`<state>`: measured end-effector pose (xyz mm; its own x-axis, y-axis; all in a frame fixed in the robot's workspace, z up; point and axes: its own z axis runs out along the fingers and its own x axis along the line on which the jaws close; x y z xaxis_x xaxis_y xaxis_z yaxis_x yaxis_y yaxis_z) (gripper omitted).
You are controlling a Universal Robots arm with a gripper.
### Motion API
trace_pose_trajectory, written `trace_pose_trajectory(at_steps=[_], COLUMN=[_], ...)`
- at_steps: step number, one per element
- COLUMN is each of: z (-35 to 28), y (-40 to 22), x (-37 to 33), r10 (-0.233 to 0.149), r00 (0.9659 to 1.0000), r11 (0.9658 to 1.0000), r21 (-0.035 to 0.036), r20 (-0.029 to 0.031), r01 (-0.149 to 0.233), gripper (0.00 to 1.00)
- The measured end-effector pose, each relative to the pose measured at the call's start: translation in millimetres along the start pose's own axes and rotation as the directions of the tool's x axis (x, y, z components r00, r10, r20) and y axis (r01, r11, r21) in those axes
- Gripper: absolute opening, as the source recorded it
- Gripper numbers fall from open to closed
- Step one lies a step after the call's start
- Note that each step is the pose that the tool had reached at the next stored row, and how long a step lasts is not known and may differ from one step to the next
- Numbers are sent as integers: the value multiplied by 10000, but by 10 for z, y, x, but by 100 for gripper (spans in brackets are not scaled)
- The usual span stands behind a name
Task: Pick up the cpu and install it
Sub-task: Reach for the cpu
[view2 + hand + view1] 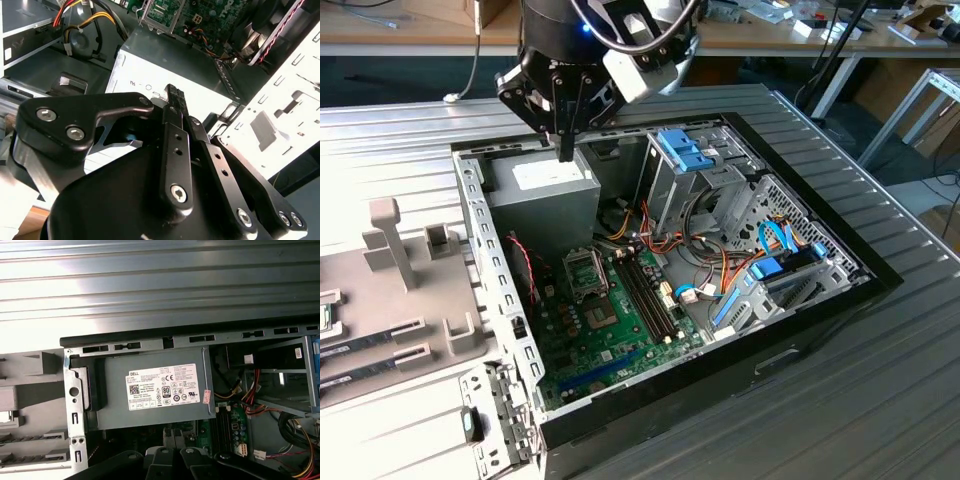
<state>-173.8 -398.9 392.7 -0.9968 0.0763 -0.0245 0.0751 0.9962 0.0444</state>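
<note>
We are holding our gripper [565, 148] above the open computer case [720, 372], over the back edge of the grey power supply box [545, 195]. In the second wrist view its fingers [175, 100] are pressing together into one narrow tip, hanging over the box's white label. The box is sitting in the corner of the case, and the green motherboard [620, 340] with its square socket frame [588, 270] is lying beside it. We are seeing what looks like the cpu [326, 318] well apart from the gripper. It is a small silver piece with a green rim on the grey rack [400, 290] outside the case, cut off at the exterior view's left edge.
</note>
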Motion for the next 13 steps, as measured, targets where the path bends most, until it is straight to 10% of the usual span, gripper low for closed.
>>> trace_pose_trajectory(at_steps=[13], z=[0], y=[-5], x=[60], r10=[-1], r00=[10000], r11=[10000], r21=[0], r20=[0], r01=[1], gripper=[10])
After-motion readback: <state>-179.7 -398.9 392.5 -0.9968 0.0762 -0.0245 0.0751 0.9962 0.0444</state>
